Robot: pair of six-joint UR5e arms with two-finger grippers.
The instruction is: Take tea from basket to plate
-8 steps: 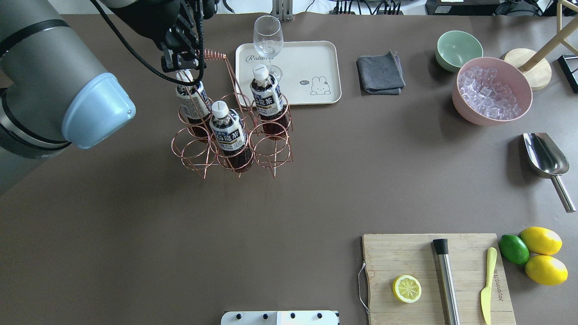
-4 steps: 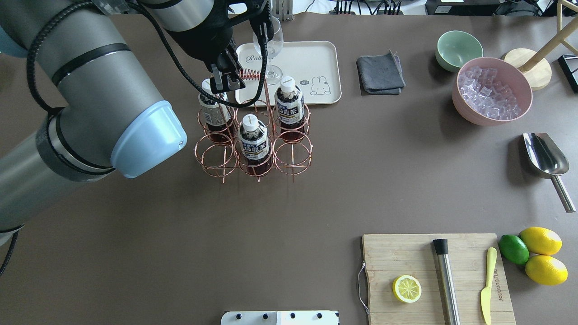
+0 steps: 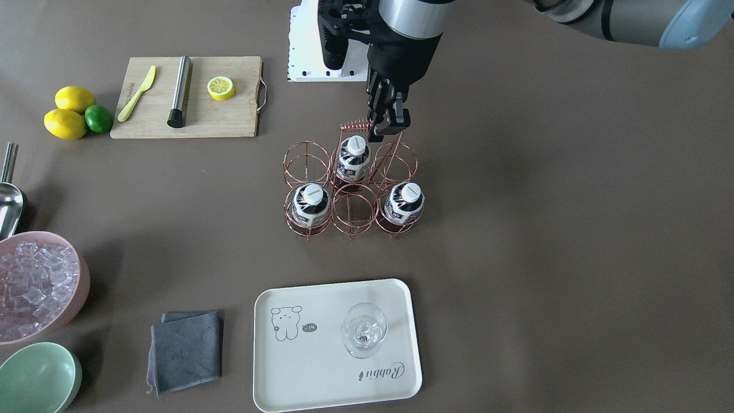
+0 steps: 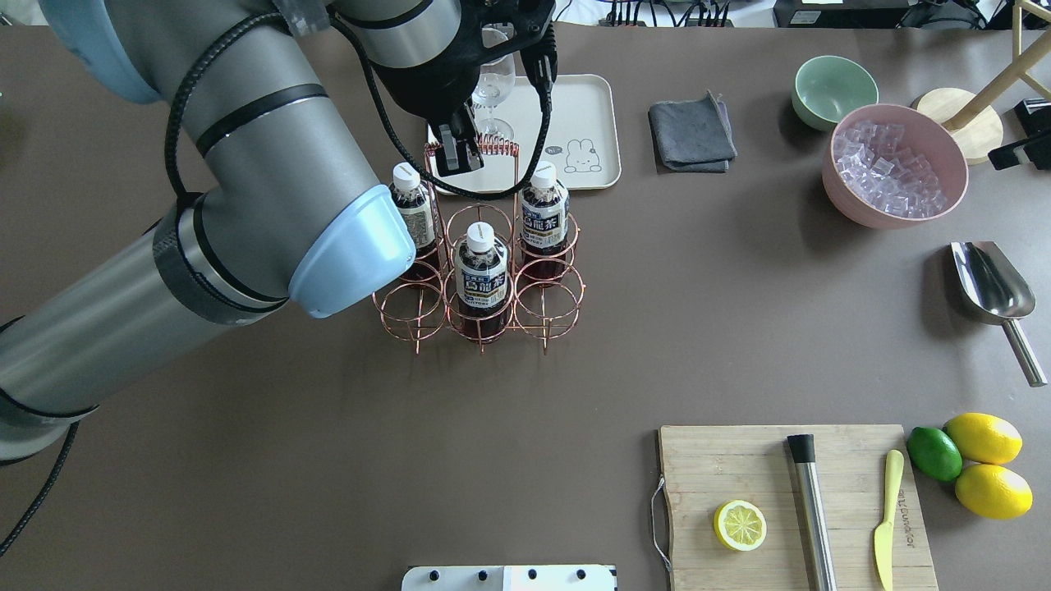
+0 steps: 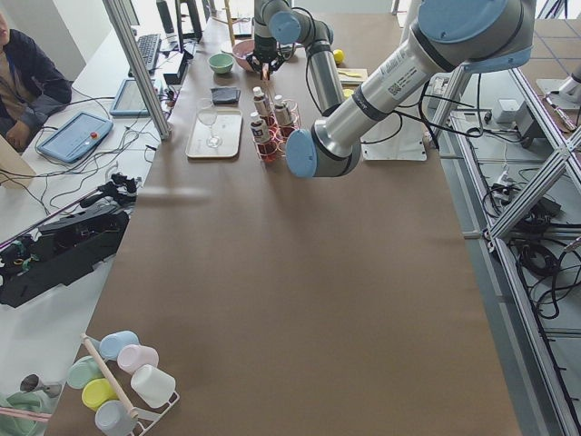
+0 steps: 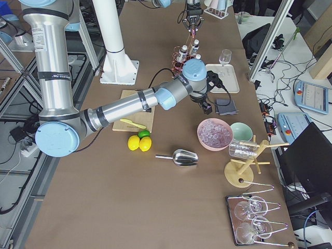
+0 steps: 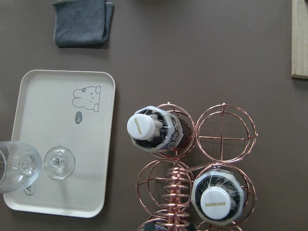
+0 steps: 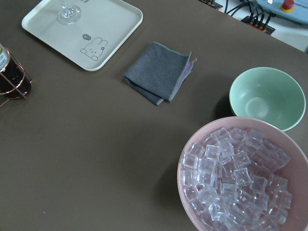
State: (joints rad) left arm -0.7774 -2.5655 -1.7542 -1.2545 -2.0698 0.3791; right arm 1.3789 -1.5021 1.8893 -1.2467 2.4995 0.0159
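Table (image 4: 328,427) | tea (image 4: 481,267) ×3 | basket (image 4: 493,147) ×1 | plate (image 4: 587,115) ×1 | left end effector (image 4: 457,158) clamps basket handle

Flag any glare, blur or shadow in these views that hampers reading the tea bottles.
Front-facing view: even light, soft shadows, all three tea bottles sharp. Overhead view: the left arm's blue elbow cap partly covers one bottle. Left wrist view: caps sharp, the glass cropped at the frame edge. Side views: bottles too small to read.
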